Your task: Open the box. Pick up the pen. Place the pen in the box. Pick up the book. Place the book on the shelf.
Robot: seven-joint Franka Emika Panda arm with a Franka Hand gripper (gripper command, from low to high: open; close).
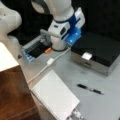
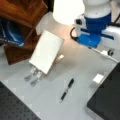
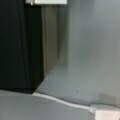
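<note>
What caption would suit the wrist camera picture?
Wrist view beside the closed box, white cable trailing across the grey table; gripper not visible.

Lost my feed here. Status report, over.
Gripper in view. Box shut, pen on table beside it, book by shelf. White cable near arm base.

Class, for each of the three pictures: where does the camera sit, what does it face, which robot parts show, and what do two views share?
A front view: high, facing the arm's base; box closed, gripper near it.
A front view: high, opposite side; book, shelf, blue wrist.
Wrist view: looks down along the box's side; no fingers visible.
Both front views share the pen.
</note>
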